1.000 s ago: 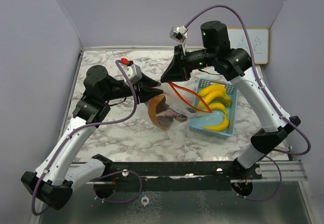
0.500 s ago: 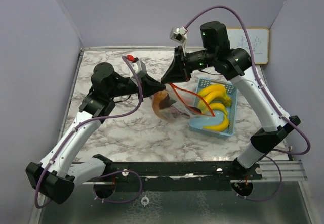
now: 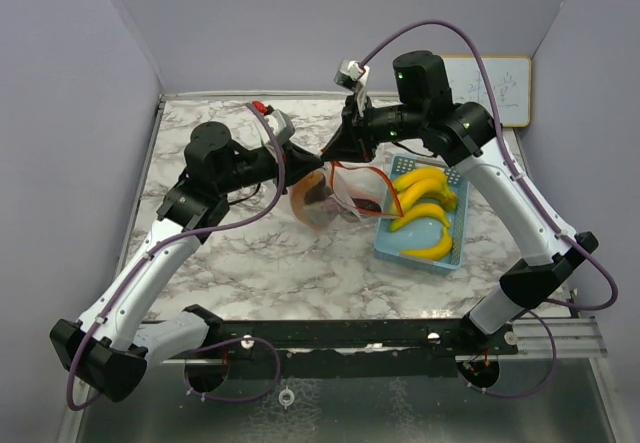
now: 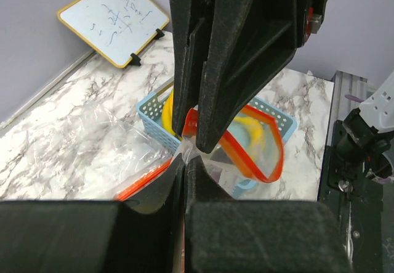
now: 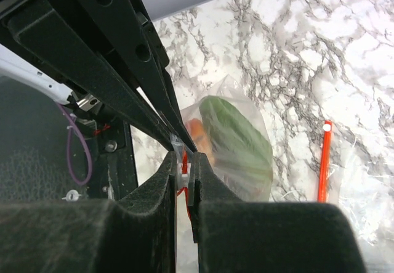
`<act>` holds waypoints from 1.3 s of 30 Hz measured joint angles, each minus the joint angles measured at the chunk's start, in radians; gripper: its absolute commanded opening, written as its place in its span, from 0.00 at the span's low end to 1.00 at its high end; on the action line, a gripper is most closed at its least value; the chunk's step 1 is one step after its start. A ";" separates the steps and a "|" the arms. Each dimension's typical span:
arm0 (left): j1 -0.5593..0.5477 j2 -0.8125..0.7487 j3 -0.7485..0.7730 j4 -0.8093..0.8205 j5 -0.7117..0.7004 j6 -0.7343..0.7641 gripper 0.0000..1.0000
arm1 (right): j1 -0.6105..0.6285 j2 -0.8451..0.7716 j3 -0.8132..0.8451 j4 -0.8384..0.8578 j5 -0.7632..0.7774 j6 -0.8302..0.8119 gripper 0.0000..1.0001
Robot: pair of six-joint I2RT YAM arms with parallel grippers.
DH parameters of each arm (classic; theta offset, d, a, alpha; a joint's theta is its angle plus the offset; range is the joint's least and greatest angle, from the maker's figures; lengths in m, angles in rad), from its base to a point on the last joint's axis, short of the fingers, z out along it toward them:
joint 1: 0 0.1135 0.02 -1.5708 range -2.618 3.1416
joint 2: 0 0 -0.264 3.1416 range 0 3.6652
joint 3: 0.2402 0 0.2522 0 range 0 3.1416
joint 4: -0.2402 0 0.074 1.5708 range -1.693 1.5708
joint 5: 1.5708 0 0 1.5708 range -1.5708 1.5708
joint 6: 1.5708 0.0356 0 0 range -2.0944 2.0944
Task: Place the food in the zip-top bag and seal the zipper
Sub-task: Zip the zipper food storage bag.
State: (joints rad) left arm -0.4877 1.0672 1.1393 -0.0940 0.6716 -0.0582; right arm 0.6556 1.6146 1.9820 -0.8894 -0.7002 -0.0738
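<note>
- The left gripper (image 3: 303,160) reaches in from the left above the marble table (image 3: 230,263). In the left wrist view its jaws (image 4: 184,165) are pressed together on a thin edge of clear film, so it is clamped on the zip-top bag (image 3: 335,200).
- The bag hangs between the two grippers, its lower part in the air above the table just left of the basket. Its red zipper (image 4: 271,162) curves in an open loop, so the mouth is unsealed.
- Inside the bag the right wrist view shows a green leaf (image 5: 237,140) with an orange piece (image 5: 196,128) beside it. The overhead view shows only orange-brown and dark shapes there.
- The right gripper (image 3: 333,153) comes in from the back right and meets the left one tip to tip. Its jaws (image 5: 183,162) are closed on the same bag edge, right by the zipper.
- A red strip (image 5: 324,162) lies on clear film on the marble to the right of the bag. I cannot tell whether it belongs to the same bag.
- The light blue basket (image 3: 452,253) sits right of the bag and holds the yellow bananas (image 3: 425,185), outside the bag.
- A whiteboard (image 3: 505,88) leans against the back right wall. Its blue handwriting (image 4: 114,17) is too scrawled to read, and no brand or label is legible anywhere.
</note>
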 measured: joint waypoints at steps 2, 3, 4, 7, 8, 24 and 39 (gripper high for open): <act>-0.001 0.000 0.000 -0.001 -0.011 -0.003 0.00 | 0.000 -0.010 -0.023 0.014 0.013 -0.009 0.02; -0.001 0.001 0.000 -0.002 -0.016 -0.004 0.00 | 0.001 -0.014 -0.032 0.019 0.019 -0.012 0.02; -0.001 0.003 0.000 -0.003 -0.019 -0.004 0.00 | 0.002 -0.018 -0.040 0.025 0.026 -0.016 0.02; -0.001 0.009 0.000 -0.006 -0.036 -0.008 0.00 | 0.003 -0.027 -0.063 0.034 0.045 -0.028 0.02; -0.001 0.012 0.001 -0.008 -0.041 -0.008 0.00 | 0.003 -0.029 -0.069 0.038 0.051 -0.030 0.02; 0.015 0.044 0.076 -0.006 0.153 0.091 0.13 | -0.007 0.028 0.093 -0.054 -0.150 -0.059 0.02; 0.015 0.061 0.088 -0.025 0.248 0.121 0.00 | -0.014 0.014 0.064 -0.089 -0.224 -0.085 0.06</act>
State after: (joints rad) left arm -0.4725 1.1282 1.2270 -0.1188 0.9195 0.0631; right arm 0.6418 1.6291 2.0464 -0.9787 -0.9237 -0.1585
